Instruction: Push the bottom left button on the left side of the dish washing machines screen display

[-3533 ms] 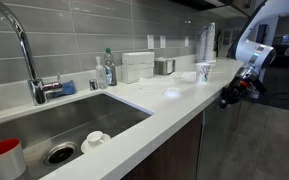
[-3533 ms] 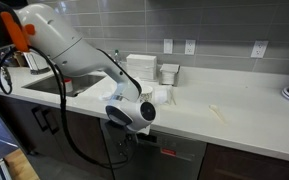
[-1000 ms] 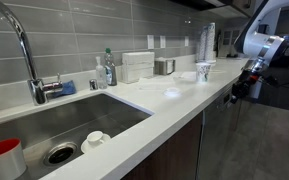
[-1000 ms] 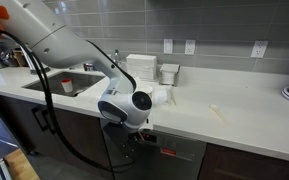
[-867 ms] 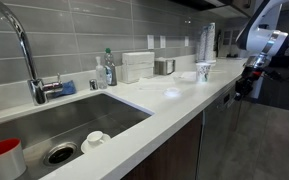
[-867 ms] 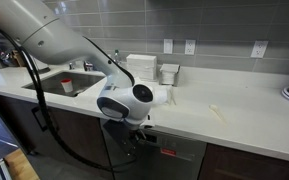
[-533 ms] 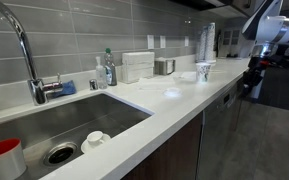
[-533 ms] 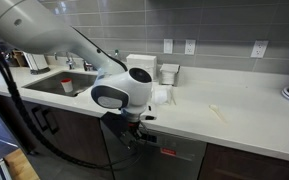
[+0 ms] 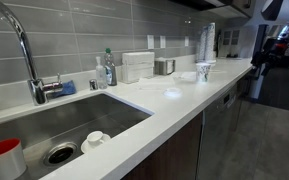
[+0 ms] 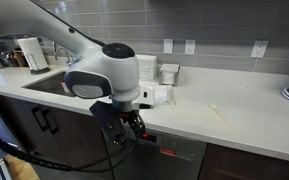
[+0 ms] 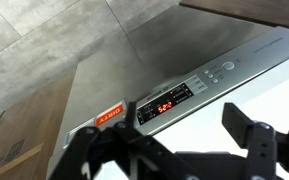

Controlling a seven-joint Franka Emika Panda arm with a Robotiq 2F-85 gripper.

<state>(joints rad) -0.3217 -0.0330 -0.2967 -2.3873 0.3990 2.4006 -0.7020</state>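
Two fingers [image 11: 246,135]: spread wide in the wrist view, nothing pinched between them.
Gripper [image 11: 166,128]: pointed at the screen display [image 11: 166,105], which shows in the gap between the fingers. Can't tell if anything's touching it.
Display: red digits lit, sitting in the control strip of the dish washing machine [image 11: 154,50], the grey metal front.
Red sticker [image 11: 110,113]: just beside the display, on the same strip.
Buttons [image 11: 219,72]: pale cluster near the display, on the side away from the sticker. Anything else on the strip is too small to make out.
Arm [image 10: 104,70]: in an exterior view, the chunky white body hangs over the countertop [image 10: 214,110] edge above the display.
Sink [image 9: 84,115]: well apart from the display, along the counter.
Red cup [image 9: 2,158]: down in the sink, farther from the display.
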